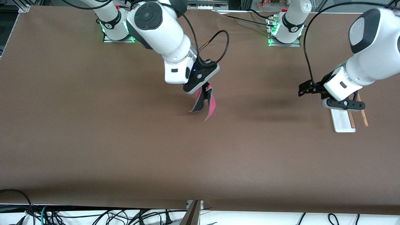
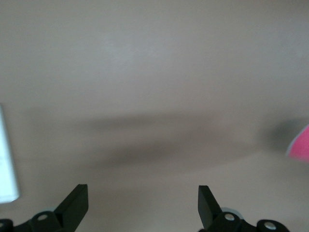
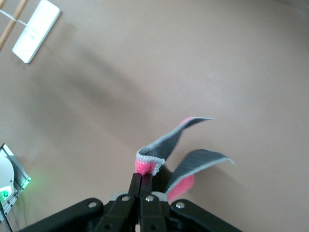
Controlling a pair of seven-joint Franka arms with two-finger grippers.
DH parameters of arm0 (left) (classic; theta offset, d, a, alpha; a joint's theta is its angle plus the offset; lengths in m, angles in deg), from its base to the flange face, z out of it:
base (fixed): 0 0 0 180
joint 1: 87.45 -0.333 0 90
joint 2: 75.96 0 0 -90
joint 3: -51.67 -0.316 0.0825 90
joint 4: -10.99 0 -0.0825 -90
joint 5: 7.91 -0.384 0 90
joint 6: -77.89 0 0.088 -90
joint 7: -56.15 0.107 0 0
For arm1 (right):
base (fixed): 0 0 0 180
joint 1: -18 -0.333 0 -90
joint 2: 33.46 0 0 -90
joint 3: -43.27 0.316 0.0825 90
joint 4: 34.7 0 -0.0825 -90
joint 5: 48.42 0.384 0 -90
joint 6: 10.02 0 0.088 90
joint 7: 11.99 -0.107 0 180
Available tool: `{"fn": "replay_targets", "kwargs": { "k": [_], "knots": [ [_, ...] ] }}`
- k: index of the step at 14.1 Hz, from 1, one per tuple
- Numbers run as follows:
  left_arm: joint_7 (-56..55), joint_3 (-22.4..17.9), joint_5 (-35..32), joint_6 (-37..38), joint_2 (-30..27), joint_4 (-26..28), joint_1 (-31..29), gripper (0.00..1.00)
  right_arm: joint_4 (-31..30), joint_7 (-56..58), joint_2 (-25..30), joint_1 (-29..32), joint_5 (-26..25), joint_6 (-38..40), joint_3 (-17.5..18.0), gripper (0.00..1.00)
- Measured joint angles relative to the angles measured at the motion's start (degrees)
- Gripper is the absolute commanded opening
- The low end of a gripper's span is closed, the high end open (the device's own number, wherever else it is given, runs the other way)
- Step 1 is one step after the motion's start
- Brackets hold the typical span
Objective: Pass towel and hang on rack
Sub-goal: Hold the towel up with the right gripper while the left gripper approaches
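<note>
The towel [image 1: 207, 104], pink-red on one face and dark grey on the other, hangs folded above the middle of the table. My right gripper [image 1: 204, 89] is shut on its upper fold. In the right wrist view the closed fingertips [image 3: 146, 176] pinch a pink corner of the towel [image 3: 203, 162], and two flaps spread away from them. My left gripper [image 1: 345, 105] is open and holds nothing, hovering over the rack [image 1: 343, 122] at the left arm's end of the table. Its spread gripper [image 2: 143, 191] frames bare table, with the rack's white base [image 2: 7, 159] and a pink bit of towel [image 2: 300, 145] at the picture's edges.
The rack's two brown rods [image 1: 363, 114] lie beside its white base, partly under the left hand. The rack [image 3: 36, 30] also shows far off in the right wrist view. Brown tabletop [image 1: 125, 140] stretches all around. Cables lie past the table's front edge [image 1: 93, 215].
</note>
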State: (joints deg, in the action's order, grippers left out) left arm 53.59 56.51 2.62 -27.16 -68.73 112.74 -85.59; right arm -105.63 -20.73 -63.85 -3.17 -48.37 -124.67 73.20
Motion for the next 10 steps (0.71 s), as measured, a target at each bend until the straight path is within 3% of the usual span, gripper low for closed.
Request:
{"fn": "replay_targets", "kwargs": {
  "k": [4,10],
  "knots": [
    [-0.9,0.5,9.3,-10.2,5.0,2.3,2.6,1.00,0.0,0.0,-0.3,-2.5,0.0,-3.6,0.0,0.00],
    [-3.6,1.1,23.8,-18.0,10.0,3.0,7.5,1.00,0.0,0.3,-1.1,-6.3,-0.8,-6.1,0.0,0.00]
  ]
}}
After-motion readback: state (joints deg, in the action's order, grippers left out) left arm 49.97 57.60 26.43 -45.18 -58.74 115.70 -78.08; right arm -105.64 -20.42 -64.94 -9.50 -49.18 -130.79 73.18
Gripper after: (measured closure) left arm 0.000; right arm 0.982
